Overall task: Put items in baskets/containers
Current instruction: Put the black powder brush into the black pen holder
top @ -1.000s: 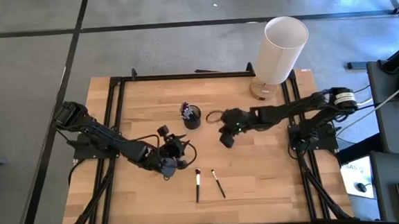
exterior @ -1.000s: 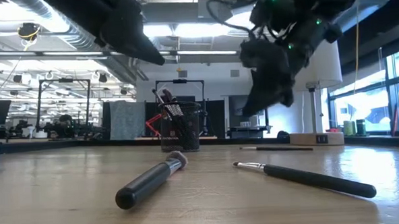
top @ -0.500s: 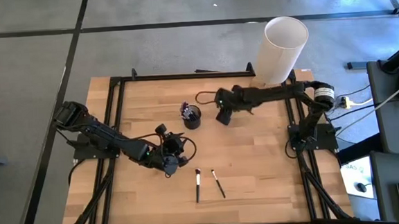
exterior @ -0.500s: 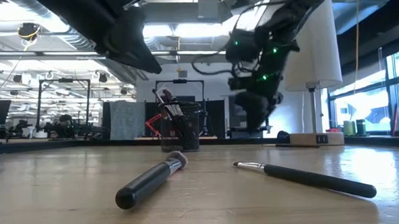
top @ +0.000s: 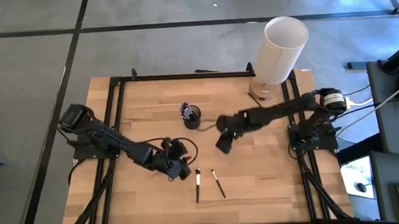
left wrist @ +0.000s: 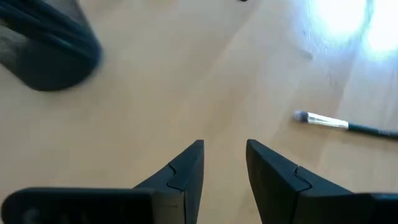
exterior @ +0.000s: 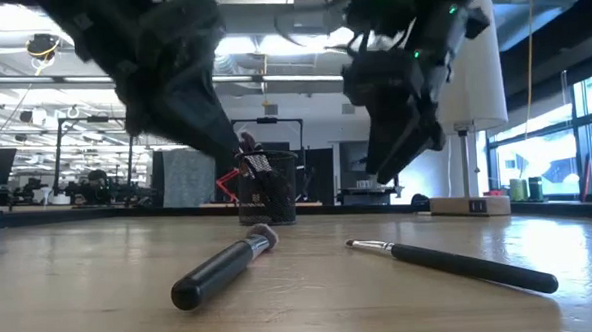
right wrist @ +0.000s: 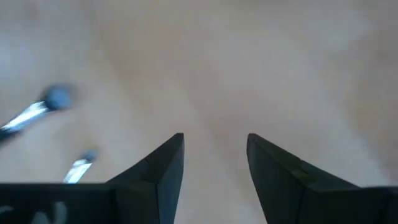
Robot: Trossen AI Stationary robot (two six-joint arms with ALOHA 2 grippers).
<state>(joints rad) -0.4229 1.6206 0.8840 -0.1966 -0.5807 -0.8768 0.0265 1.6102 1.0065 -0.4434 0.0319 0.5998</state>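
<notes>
A black mesh cup (top: 191, 116) stands upright at the table's middle-far part with several brushes in it; it also shows in the low view (exterior: 268, 187) and the left wrist view (left wrist: 50, 53). Two brushes lie flat near the front: a thick one (top: 198, 185) (exterior: 225, 266) and a thin one (top: 218, 184) (exterior: 450, 264) (left wrist: 339, 123). My left gripper (top: 182, 170) (left wrist: 224, 158) hovers open just left of the thick brush. My right gripper (top: 222, 145) (right wrist: 214, 152) hangs open over bare wood between the cup and the brushes, whose tips (right wrist: 56, 96) show ahead.
A tall white cylinder (top: 282, 48) on a wooden base stands at the far right corner. Black frame rails (top: 117, 124) run along the table's left, right and far sides. Bare wood lies around the two front brushes.
My right gripper swung toward the far edge to just right of the cup, then came back toward the near edge, ending at the table's middle. My left gripper has moved a little toward the near edge and down, closer to the thick brush. The two front brushes have not moved.
</notes>
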